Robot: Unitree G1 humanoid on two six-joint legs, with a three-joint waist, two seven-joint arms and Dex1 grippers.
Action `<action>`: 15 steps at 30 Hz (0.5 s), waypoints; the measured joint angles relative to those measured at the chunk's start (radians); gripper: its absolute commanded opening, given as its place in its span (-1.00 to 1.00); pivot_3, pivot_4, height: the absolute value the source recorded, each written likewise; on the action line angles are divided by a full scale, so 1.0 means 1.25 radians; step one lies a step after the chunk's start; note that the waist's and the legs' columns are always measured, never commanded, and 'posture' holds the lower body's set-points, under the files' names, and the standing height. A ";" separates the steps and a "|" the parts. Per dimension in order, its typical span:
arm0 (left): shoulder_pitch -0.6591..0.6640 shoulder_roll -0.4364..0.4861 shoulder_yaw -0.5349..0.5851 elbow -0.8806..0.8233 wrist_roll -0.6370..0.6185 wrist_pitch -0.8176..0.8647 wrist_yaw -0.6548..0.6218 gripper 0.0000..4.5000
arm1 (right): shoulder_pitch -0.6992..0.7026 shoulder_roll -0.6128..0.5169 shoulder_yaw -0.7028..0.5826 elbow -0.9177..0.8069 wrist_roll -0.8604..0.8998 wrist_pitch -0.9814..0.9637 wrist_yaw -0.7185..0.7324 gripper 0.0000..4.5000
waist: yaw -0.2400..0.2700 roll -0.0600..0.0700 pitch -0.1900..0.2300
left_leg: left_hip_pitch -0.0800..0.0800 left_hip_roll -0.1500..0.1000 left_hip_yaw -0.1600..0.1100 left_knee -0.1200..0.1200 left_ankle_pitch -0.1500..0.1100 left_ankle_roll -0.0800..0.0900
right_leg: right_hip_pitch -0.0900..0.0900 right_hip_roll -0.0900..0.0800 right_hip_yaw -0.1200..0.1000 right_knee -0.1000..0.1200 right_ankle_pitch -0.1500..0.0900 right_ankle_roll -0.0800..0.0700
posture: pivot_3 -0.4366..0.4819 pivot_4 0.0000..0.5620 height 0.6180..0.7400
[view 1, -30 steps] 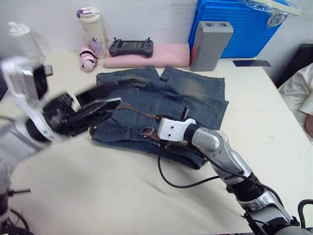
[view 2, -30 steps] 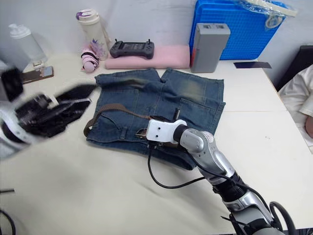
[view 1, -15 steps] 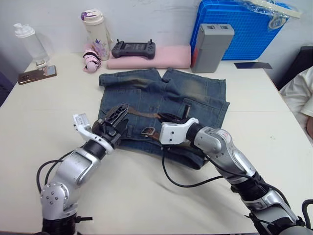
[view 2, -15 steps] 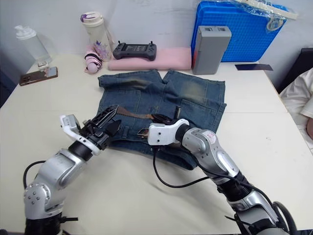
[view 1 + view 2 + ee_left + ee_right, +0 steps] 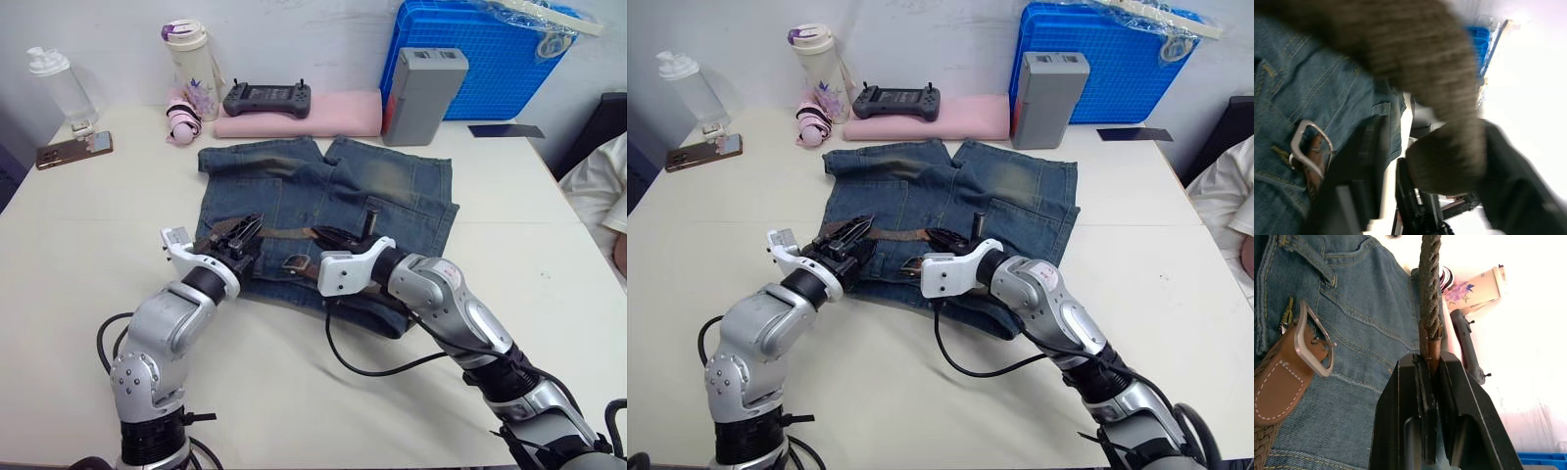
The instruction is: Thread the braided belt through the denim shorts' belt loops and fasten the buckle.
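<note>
- Left pincer (image 5: 238, 235) sits at the shorts' (image 5: 392, 186) left waistband, its fingers around the belt (image 5: 284, 233); how tight, I cannot tell.
- The buckle (image 5: 294, 262) lies on the waistband between the pincers.
- Right pincer (image 5: 1428, 363) is clamped on the belt's tip.

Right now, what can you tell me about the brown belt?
The dark-brown braided woven belt lies across the waistband of the blue denim shorts. Its silver metal buckle, on a tan stitched leather tab, rests flat on the denim. The right gripper pinches its leather-tipped end, and the left gripper is at the strap's looped part.
</note>
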 measured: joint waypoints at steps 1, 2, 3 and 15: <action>0.000 -0.005 0.002 0.000 0.000 0.001 0.001 -0.69 | 0.000 0.000 0.000 0.002 -0.002 0.000 0.000 -1.00 | 0.000 0.000 0.000 | 0.000 0.000 0.000 0.000 0.000 0.000 | 0.000 0.000 0.000 0.000 0.000 0.000 | -0.05 -0.47 0.75; 0.000 -0.007 0.004 0.000 0.000 0.001 0.003 -0.91 | 0.000 0.000 0.000 0.004 -0.003 0.000 0.000 -1.00 | 0.000 0.000 0.000 | 0.000 0.000 0.000 0.000 0.000 0.000 | 0.000 0.000 0.000 0.000 0.000 0.000 | -0.05 -0.47 0.75; 0.000 -0.011 0.007 0.000 0.000 0.000 0.009 -0.98 | 0.000 0.002 -0.001 0.005 -0.005 0.000 -0.002 -1.00 | 0.000 0.000 0.000 | 0.000 0.000 0.000 0.000 0.000 0.000 | 0.000 0.000 0.000 0.000 0.000 0.000 | -0.05 -0.47 0.75; -0.010 0.033 0.069 0.008 -0.002 0.057 -0.064 -1.00 | 0.035 0.067 -0.044 -0.022 0.107 0.096 0.048 0.59 | -0.001 0.000 0.000 | 0.000 0.000 0.000 -0.001 0.000 -0.001 | 0.000 0.001 0.000 -0.001 0.000 0.000 | -0.05 -0.47 0.75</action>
